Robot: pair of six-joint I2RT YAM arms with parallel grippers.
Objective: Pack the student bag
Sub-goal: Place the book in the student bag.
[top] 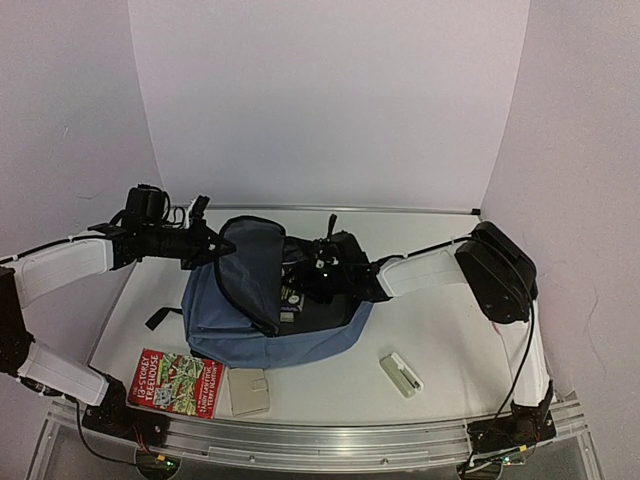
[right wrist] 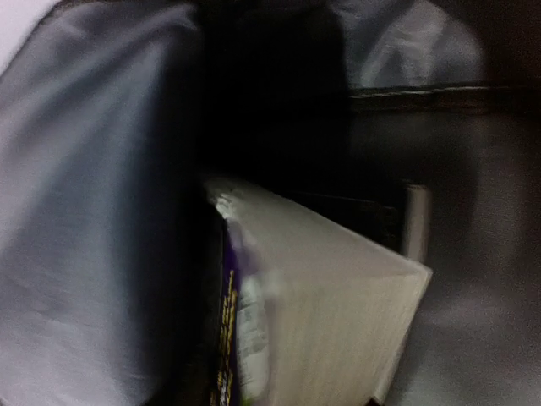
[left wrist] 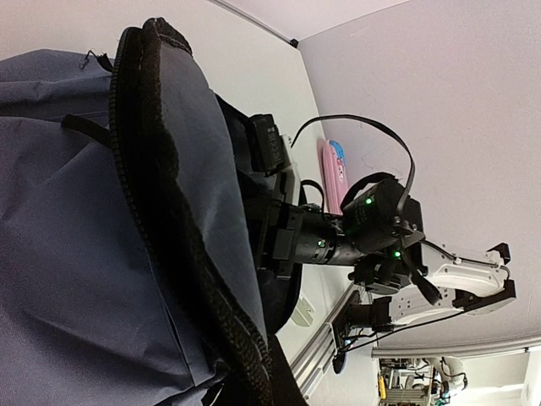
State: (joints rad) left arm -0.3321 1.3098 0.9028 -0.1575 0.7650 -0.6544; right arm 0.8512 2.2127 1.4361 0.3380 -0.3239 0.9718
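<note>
The slate-blue student bag [top: 230, 325] lies in the middle of the table with its main opening facing right. My left gripper [top: 221, 246] is shut on the zipper edge of the bag's flap [left wrist: 161, 228] and holds it lifted. My right gripper [top: 306, 276] is inside the opening, its fingers hidden. In the right wrist view a thick book [right wrist: 338, 313] with a purple cover and pale page edges fills the space at the jaws, between grey lining [right wrist: 84, 220] and the dark interior. The view is blurred.
A red picture book [top: 175, 380] and a beige flat case [top: 248, 392] lie at the near left edge. A small white and green object [top: 402, 375] lies near right. A pink pencil case [left wrist: 335, 173] lies to the right of the bag. A black strap [top: 160, 319] trails left.
</note>
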